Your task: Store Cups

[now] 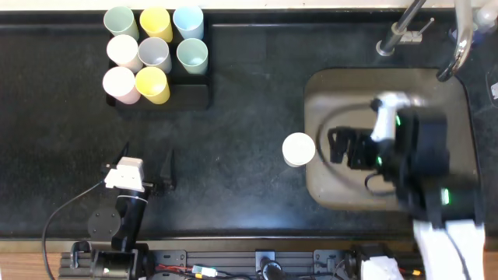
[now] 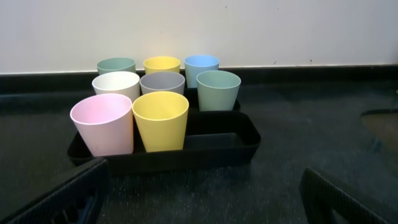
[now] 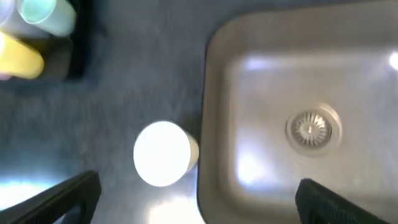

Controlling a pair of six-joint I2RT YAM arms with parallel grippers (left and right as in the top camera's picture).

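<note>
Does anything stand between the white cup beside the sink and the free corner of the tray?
Nothing visible does. Only bare counter lies between the cup and the tray, whose free corner faces the cup.

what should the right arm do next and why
Probably shift the open right gripper over the white cup and lower around it: that cup stands alone on the counter beside the sink, right by the gripper, while the tray holds eight cups with one corner free.
</note>
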